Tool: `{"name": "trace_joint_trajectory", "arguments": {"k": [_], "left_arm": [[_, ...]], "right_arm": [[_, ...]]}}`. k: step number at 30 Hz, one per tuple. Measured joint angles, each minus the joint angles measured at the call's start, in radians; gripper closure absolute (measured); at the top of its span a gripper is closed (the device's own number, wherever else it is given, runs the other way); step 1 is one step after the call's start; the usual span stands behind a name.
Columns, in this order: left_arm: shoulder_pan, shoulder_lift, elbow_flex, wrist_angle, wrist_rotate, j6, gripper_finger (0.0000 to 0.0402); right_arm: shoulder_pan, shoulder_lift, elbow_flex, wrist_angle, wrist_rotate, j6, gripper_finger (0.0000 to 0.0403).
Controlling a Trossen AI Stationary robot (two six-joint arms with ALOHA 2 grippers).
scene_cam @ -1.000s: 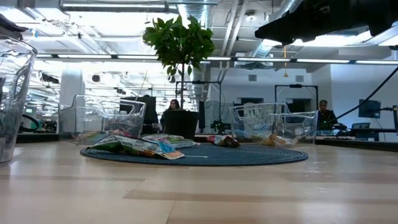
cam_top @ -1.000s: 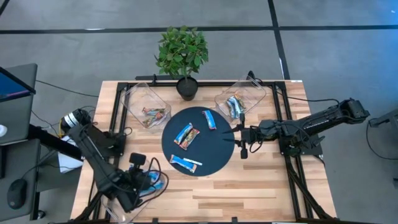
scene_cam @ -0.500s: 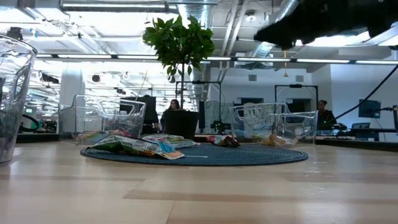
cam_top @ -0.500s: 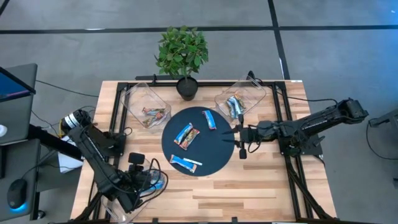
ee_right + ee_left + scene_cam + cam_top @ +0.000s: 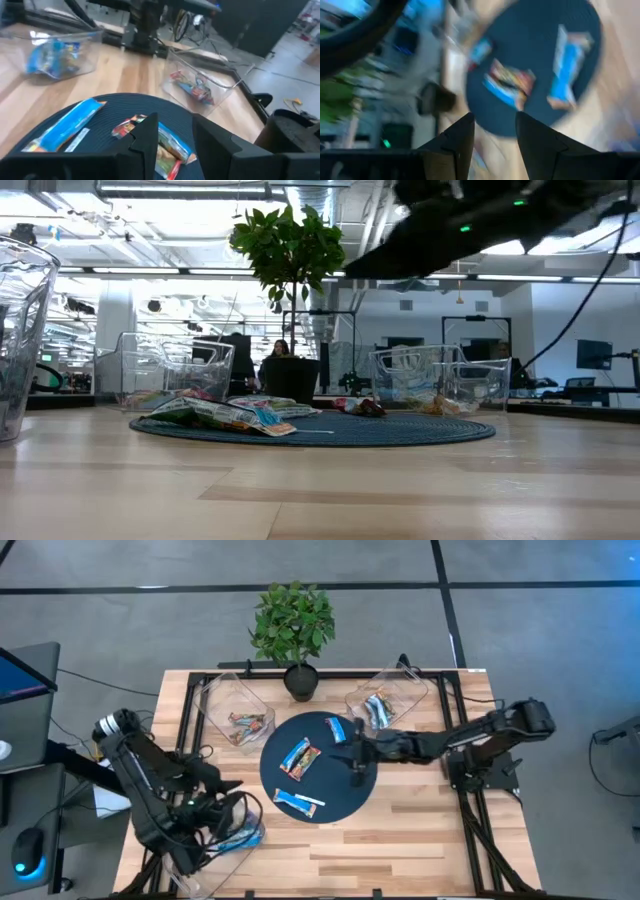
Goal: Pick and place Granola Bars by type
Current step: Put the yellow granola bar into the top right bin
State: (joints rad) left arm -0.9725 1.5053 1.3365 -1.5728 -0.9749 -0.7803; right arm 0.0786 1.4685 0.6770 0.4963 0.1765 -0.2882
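Several granola bars lie flat on the round dark mat [image 5: 320, 768]: a blue-and-white one [image 5: 298, 802] near the front, a blue one beside a brown one [image 5: 297, 757] at the middle, and a blue one [image 5: 337, 730] at the far side. My right gripper [image 5: 357, 766] hangs open and empty over the mat's right part; its wrist view shows the open fingers [image 5: 172, 137] above the bars [image 5: 67, 125]. My left gripper [image 5: 228, 808] is open and empty at the table's near left, above a clear bin [image 5: 238, 836]; its wrist view [image 5: 492, 135] looks toward the mat.
A clear bin with brown bars [image 5: 243, 722] stands at the far left and a clear bin with blue bars [image 5: 378, 708] at the far right. The near-left bin holds blue bars. A potted plant [image 5: 295, 630] stands at the far edge. Bare wood lies near the front right.
My right gripper has gone toward the table's left, from beside the mat's right edge to over the mat, staying open. My left arm has swung and risen at the near left, and its gripper now stands a little farther from the near edge.
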Motion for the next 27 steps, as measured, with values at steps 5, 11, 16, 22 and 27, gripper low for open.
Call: {"name": "trace_joint_trajectory", "arguments": {"k": [5,11,16,22,27], "left_arm": [[-0.053,-0.072,-0.060,0.001,-0.211,-0.082,0.0263],[-0.085,-0.193,-0.265,0.000,-0.296,-0.279,0.0263],[-0.120,-0.291,-0.427,0.000,-0.401,-0.465,0.0263],[-0.148,-0.359,-0.551,0.003,-0.447,-0.626,0.0263],[-0.148,-0.365,-0.590,0.038,-0.444,-0.663,0.0263]], "right_arm": [[-0.024,0.168,0.171,-0.099,-0.071,-0.067,0.0290],[-0.032,0.343,0.379,-0.281,-0.096,-0.170,0.0290],[-0.056,0.464,0.515,-0.382,-0.267,-0.216,0.0290],[-0.089,0.548,0.633,-0.537,-0.306,-0.210,0.0290],[-0.110,0.581,0.665,-0.619,-0.307,-0.210,0.0290]]}}
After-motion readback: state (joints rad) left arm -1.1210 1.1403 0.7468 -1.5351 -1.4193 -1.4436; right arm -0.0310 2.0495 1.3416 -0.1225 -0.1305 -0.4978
